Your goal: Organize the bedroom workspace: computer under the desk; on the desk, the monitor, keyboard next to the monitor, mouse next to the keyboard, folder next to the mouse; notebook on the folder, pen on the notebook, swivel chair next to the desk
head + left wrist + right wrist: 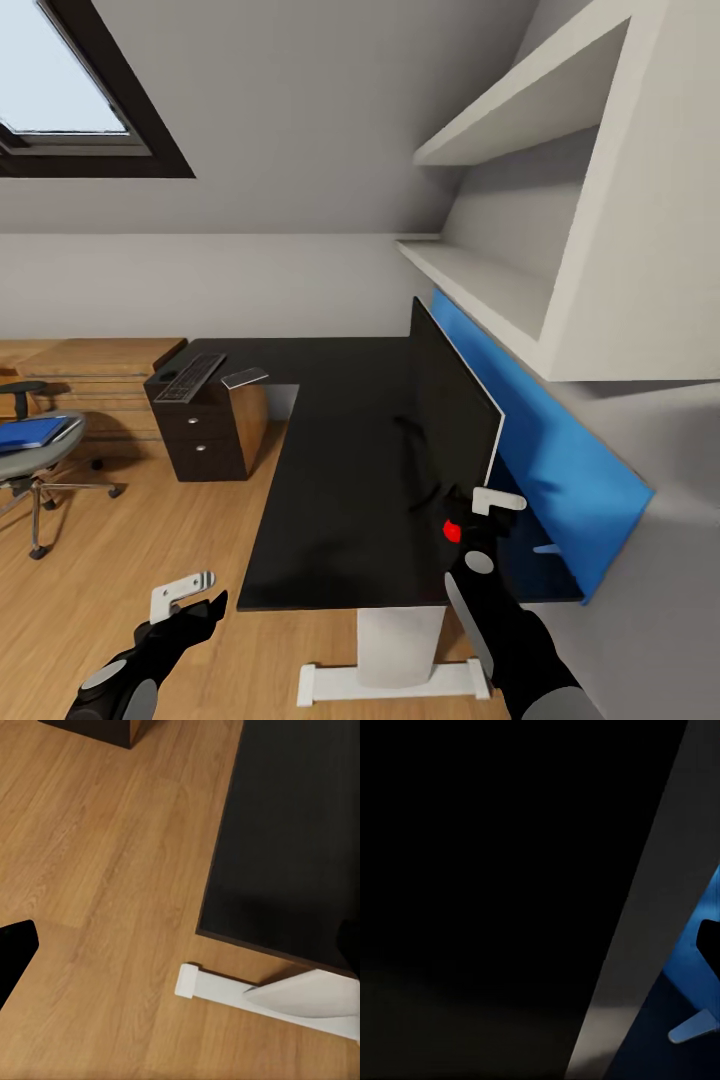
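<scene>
The monitor [452, 410] stands on the black desk [340, 470] at its right side, seen nearly edge-on, and its dark screen [495, 892] also shows in the right wrist view. My right gripper [478, 492] is at the monitor's near lower corner. One finger [709, 945] shows wide to the side, so it looks open. My left gripper [205, 605] hangs open over the floor, left of the desk's near end. The keyboard [190, 377] and the grey notebook [245, 378] lie on the far-left desk wing. The blue folder [35, 432] lies on the swivel chair [30, 465].
A bright blue panel [545, 450] lines the wall behind the monitor, under white shelves [520, 290]. The black drawer unit [205, 440] stands below the keyboard. The desk's white leg and foot [262, 991] rest on the wood floor [150, 530]. Low light-wood cabinets [100, 375] line the far wall.
</scene>
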{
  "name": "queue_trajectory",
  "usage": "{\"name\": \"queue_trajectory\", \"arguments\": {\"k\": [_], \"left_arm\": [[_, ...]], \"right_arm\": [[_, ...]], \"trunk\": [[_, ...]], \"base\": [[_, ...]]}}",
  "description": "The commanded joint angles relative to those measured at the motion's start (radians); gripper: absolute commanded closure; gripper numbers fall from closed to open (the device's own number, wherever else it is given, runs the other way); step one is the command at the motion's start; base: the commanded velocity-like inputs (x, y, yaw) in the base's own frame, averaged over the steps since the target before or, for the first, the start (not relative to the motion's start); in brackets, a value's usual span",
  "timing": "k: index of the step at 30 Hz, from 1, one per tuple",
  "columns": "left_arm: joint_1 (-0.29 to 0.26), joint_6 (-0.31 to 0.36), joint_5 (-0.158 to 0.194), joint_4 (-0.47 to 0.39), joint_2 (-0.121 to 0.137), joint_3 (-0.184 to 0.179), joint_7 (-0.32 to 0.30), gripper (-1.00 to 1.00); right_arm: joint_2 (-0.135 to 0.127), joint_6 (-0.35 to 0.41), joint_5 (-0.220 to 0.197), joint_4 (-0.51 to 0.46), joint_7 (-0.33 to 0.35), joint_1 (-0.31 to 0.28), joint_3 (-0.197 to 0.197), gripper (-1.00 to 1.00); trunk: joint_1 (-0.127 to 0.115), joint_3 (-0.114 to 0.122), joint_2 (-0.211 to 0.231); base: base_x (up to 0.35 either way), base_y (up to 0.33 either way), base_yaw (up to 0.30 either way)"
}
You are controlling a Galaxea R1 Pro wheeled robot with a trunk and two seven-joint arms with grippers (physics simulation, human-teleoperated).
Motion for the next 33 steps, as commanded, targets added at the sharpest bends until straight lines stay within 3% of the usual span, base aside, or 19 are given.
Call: {"name": "queue_trajectory", "arguments": {"k": [1, 7, 24, 30, 33], "left_arm": [[0.000, 0.004, 0.011, -0.002, 0.000, 0.000, 0.008, -1.00], [0.000, 0.004, 0.011, -0.002, 0.000, 0.000, 0.008, -1.00], [0.000, 0.005, 0.013, 0.003, 0.002, 0.001, 0.009, -1.00], [0.000, 0.005, 0.014, 0.016, 0.003, 0.002, 0.010, -1.00], [0.000, 0.004, 0.012, 0.018, 0.003, 0.003, 0.010, -1.00]], "right_arm": [[-0.001, 0.005, -0.003, -0.001, -0.007, -0.001, 0.003, -1.00], [-0.001, 0.005, -0.002, -0.001, -0.006, -0.001, 0.003, -1.00], [0.000, 0.005, -0.005, 0.005, 0.000, -0.001, 0.006, -1.00], [0.003, 0.003, -0.008, 0.011, 0.002, -0.001, 0.030, -1.00], [0.007, -0.007, -0.011, 0.013, 0.042, -0.001, 0.041, -1.00]], "trunk": [[0.000, -0.001, -0.001], [0.000, -0.001, -0.001], [0.000, -0.001, -0.001], [0.000, -0.001, -0.001], [0.000, -0.001, -0.001]], "base": [[0.000, -0.007, 0.000], [-0.118, -0.001, 0.000], [-0.328, 0.005, 0.000], [-0.319, 0.129, 0.000], [-0.228, 0.261, 0.000]]}}
